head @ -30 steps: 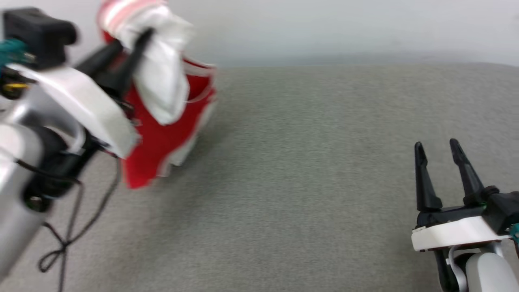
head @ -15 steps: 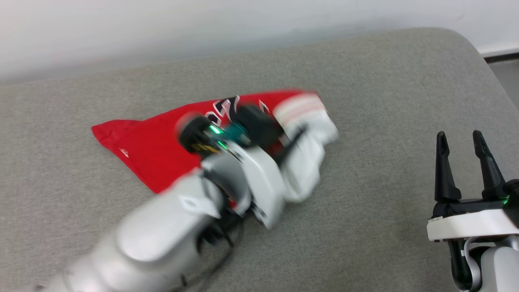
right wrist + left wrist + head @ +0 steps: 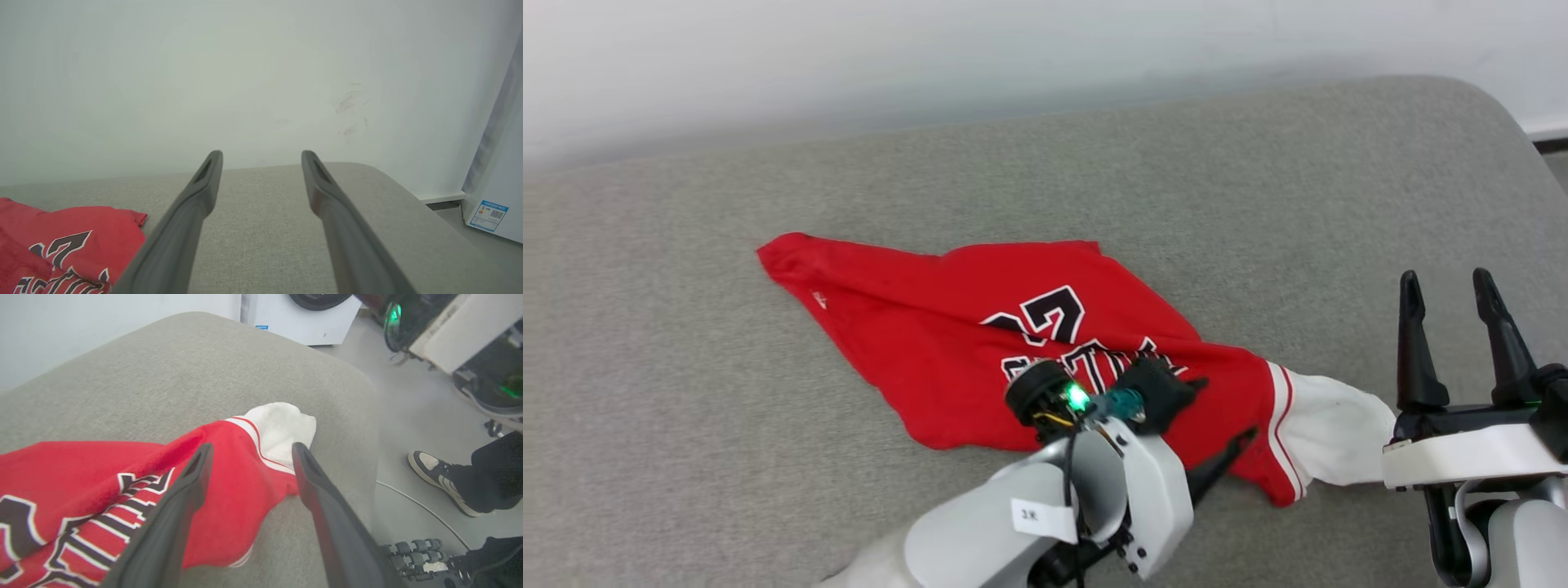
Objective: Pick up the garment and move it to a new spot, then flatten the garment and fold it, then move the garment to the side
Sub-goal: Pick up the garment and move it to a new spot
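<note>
The garment (image 3: pixel 947 327), a red jersey, lies spread on the grey cushion with its black lettering face up. Its white sleeve (image 3: pixel 1331 433) points right and ends just beside my right wrist. My left gripper (image 3: pixel 1232 449) is open low over the jersey's right end. In the left wrist view the left gripper (image 3: pixel 251 451) has its fingers apart over the red cloth (image 3: pixel 81 469) and the sleeve (image 3: pixel 282 424), holding nothing. My right gripper (image 3: pixel 1454 294) stands open and empty at the lower right. The right wrist view shows the right gripper (image 3: pixel 261 163) over bare cushion, with the jersey (image 3: pixel 81 232) at the lower left.
The grey cushion (image 3: pixel 1176 180) rounds off at its right edge and backs onto a pale wall (image 3: pixel 261 61). Beyond that edge are the floor, a person's shoe (image 3: pixel 433 473), a white cable (image 3: pixel 416 502) and a white cabinet (image 3: pixel 302 318).
A second ago my left gripper was shut on the white sleeve, holding the jersey up. Now the jersey lies flat and the left gripper is open. The head camera has also shifted.
</note>
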